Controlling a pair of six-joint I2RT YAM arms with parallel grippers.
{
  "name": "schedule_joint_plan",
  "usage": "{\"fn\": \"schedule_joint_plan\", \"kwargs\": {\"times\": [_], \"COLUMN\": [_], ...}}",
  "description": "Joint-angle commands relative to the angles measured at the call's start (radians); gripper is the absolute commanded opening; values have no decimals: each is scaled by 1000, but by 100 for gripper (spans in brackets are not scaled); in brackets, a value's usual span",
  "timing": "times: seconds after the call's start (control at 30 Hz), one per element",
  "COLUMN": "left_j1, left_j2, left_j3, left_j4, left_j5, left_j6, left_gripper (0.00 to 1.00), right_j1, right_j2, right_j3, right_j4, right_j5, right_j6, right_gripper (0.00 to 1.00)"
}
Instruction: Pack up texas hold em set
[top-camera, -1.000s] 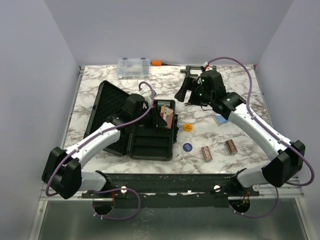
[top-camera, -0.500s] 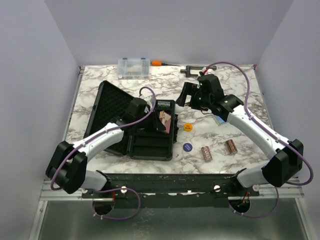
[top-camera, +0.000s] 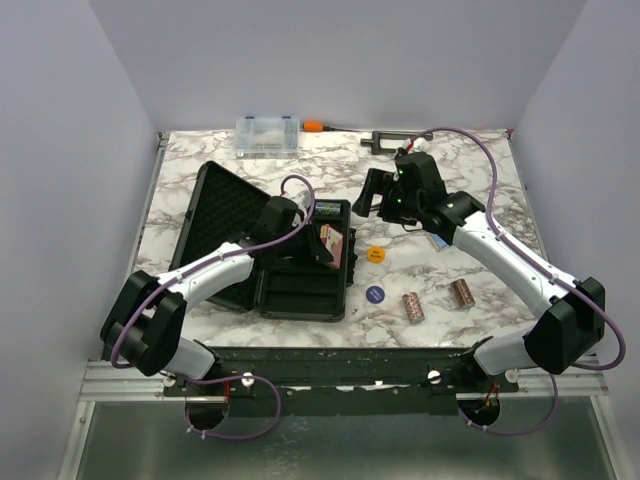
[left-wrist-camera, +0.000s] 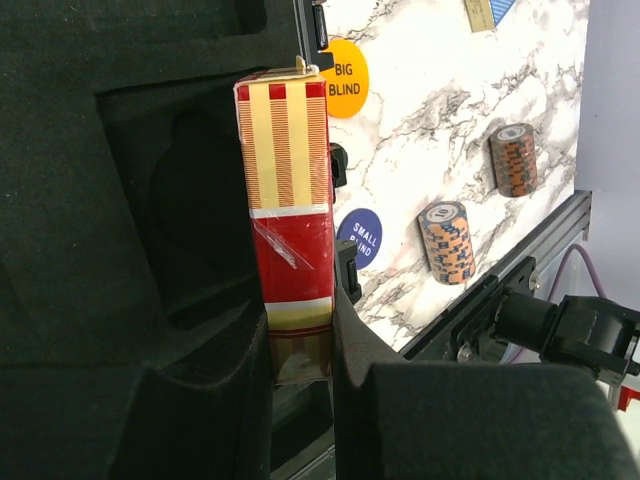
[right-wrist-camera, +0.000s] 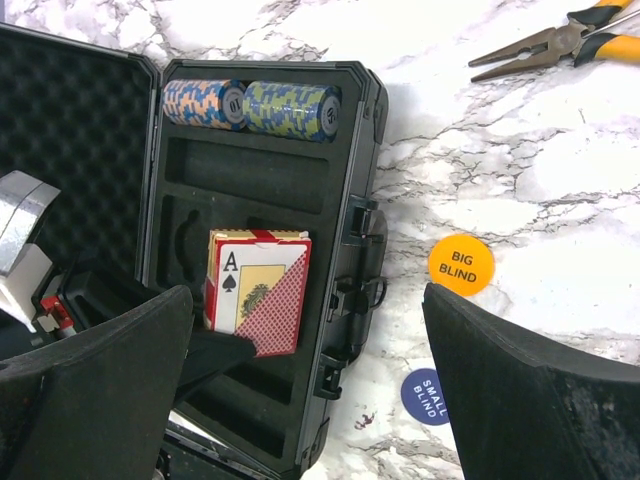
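Trouble sits at the release: your left gripper (left-wrist-camera: 300, 375) is closed narrowly on the red card deck (left-wrist-camera: 290, 200), which stands on edge in the black case's (right-wrist-camera: 365, 140) foam slot. Released like this, it may stay propped up and block the lid. Your right gripper (right-wrist-camera: 310, 385) hangs wide open and empty over the table, just right of the case.

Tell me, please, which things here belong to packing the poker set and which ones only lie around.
Belong to the job: black case, red card deck, chip rolls in the case, chip rolls on the table, orange disc, blue disc, blue deck, partly hidden.

Just lying about: clear organiser box, pliers, orange-handled tool.
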Motion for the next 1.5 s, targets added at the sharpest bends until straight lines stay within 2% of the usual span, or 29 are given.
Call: {"fn": "schedule_joint_plan", "kwargs": {"times": [0.0,0.23,0.5,0.67,0.73,0.9,1.07,1.13,1.2,1.47], "left_j1": [-7,-7,-15,-15,-15,-15,-15,-15,-15,-15], "left_j2": [29,65,65,4,-22,-80,-88,-68,-43,66], "left_j3": [-9,7,-1,-20,-18,32,95,120,137,193], "left_j4": [37,32,32,-8,-43,-176,-261,-268,-269,-267], "left_j5": [-21,-93,-42,-60,-87,-186,-302,-307,-321,-323], "left_j6": [-11,0,2,5,18,77,142,166,177,193], "left_gripper": [22,23,30,61,71,82,79,61,49,37], "right_j1": [4,4,3,4,4,4,3,4,4,3], "right_j2": [7,8,8,14,16,16,20,24,24,15], "right_j3": [-13,-17,-31,-33,-33,-31,-28,-26,-26,-46], "right_j4": [13,22,26,32,32,30,33,32,32,16], "right_j5": [11,-3,-1,-12,-15,-20,-26,-33,-39,3], "right_j6": [-4,-2,-6,-6,-6,-9,-10,-11,-11,-25], "right_gripper": [100,100,100,100,100,100,100,100,100,100]}}
